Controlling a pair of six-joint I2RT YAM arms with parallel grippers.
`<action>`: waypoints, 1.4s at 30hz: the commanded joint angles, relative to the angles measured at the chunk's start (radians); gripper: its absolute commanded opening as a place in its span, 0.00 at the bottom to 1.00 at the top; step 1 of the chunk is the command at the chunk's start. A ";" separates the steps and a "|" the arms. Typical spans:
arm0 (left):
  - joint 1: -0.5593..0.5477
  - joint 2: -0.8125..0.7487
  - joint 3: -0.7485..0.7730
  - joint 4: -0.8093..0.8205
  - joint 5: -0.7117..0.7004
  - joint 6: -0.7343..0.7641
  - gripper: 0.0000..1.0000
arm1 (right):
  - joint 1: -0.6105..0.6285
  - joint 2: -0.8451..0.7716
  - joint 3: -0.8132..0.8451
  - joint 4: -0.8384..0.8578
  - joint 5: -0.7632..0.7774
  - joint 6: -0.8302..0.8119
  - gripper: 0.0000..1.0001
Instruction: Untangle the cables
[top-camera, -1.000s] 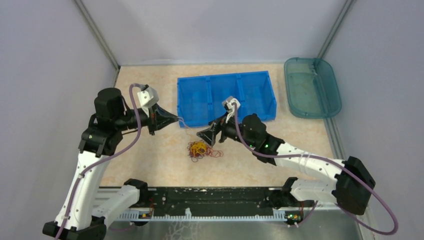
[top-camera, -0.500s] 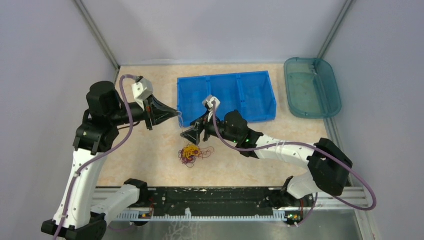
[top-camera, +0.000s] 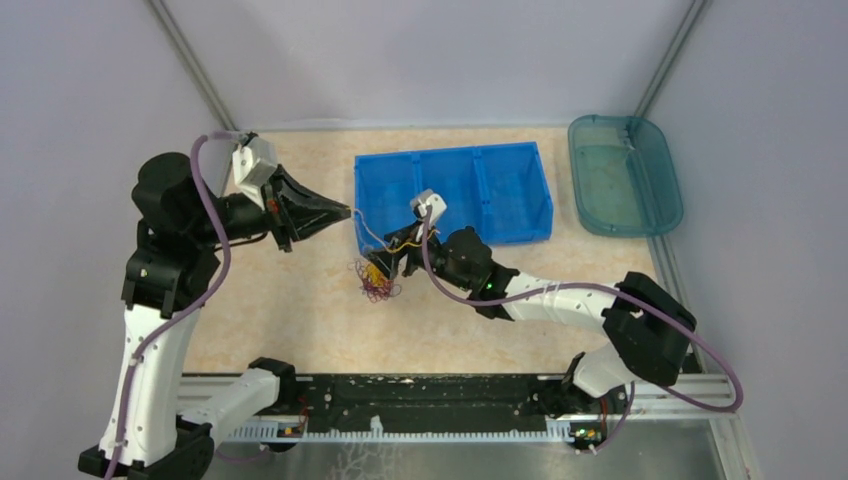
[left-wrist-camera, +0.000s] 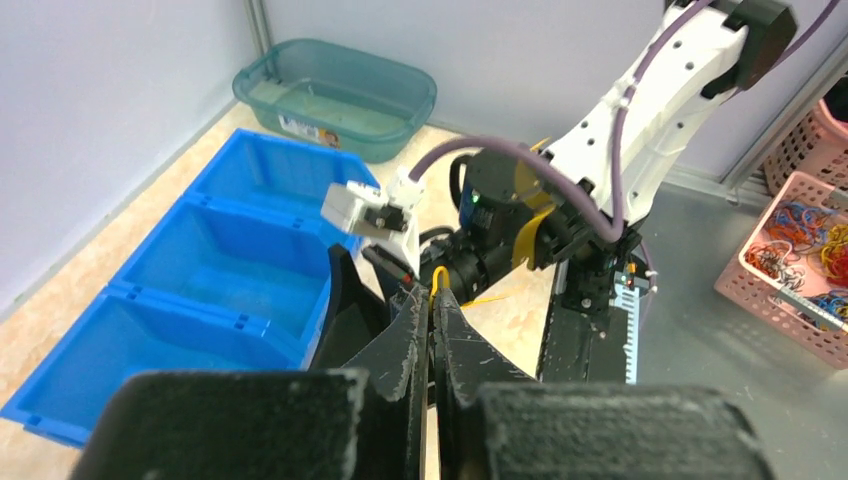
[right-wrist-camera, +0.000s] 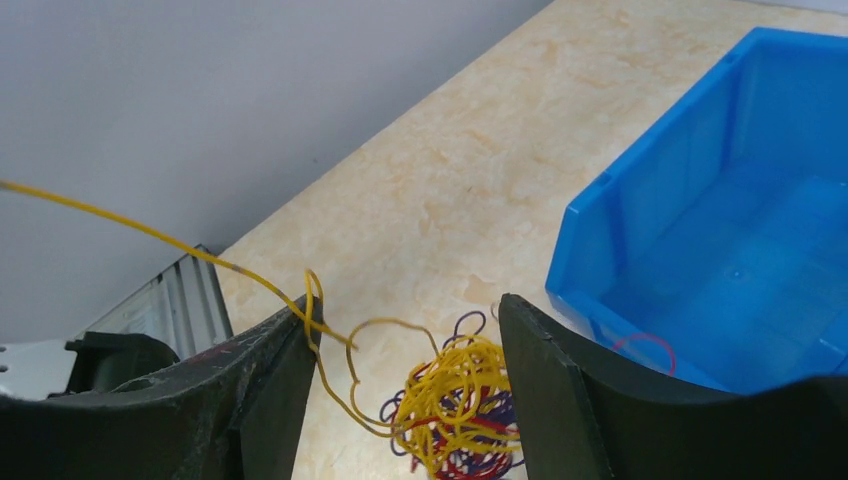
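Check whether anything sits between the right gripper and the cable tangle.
Nothing visible does. The right gripper hangs open over the tangle; only its own yellow strand touches one finger, leading to the shut left gripper.

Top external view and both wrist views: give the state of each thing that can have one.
Tangle of thin yellow, red and purple wire loops: knotted, one yellow wire strand curving slack out of it.
Left gripper: jaws shut on the yellow wire strand.
Right gripper: jaws open, straddling the tangle.
Blue three-compartment plastic bin: upright, empty.
Teal translucent plastic tub: upright.
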 joint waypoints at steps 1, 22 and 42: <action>-0.004 0.003 0.067 0.062 0.044 -0.081 0.06 | 0.010 0.000 -0.035 0.086 0.031 -0.004 0.65; -0.003 0.040 0.192 0.176 0.047 -0.173 0.08 | 0.013 0.025 -0.201 0.186 0.045 0.086 0.60; -0.004 0.115 0.361 0.384 -0.067 -0.256 0.05 | 0.051 0.044 -0.309 0.236 0.117 0.109 0.63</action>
